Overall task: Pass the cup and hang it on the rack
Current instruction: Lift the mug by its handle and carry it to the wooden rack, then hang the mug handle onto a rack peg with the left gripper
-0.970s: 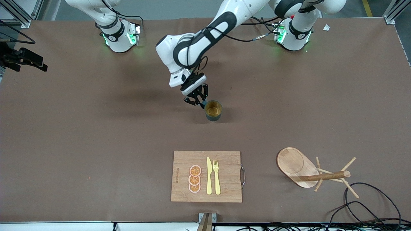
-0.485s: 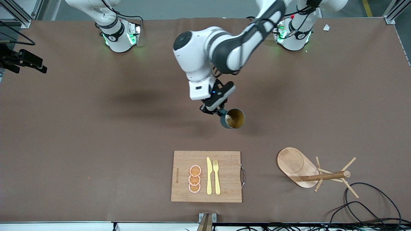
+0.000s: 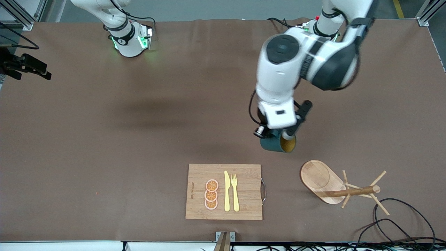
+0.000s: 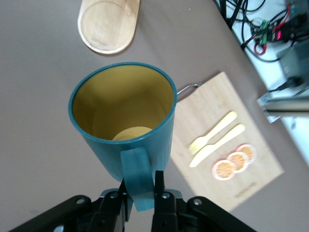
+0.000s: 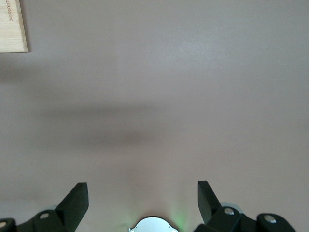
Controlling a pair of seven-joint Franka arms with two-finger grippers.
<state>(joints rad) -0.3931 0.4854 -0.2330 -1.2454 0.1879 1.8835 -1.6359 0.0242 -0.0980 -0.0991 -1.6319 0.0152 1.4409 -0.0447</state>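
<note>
Left gripper [image 4: 142,191] carries the cup [image 3: 278,143] over bare tabletop [image 3: 104,139], fingers clamped on its handle only; the rack [image 3: 343,186] stands at four o'clock from it. Right gripper [image 5: 142,200] waits aloft, fingers apart. Risk: the thin handle grip lets the cup swing, so it misses a peg.

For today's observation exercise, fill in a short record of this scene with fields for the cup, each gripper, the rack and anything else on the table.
cup: dark teal, tan inside, held in the air by its handle, tipped on its side
left gripper: shut on the cup's handle, over bare table near the rack's base
right gripper: open, waiting above bare table
rack: wooden mug tree, no cup on its pegs
cutting board: holds three orange slices, a yellow knife and fork
</note>
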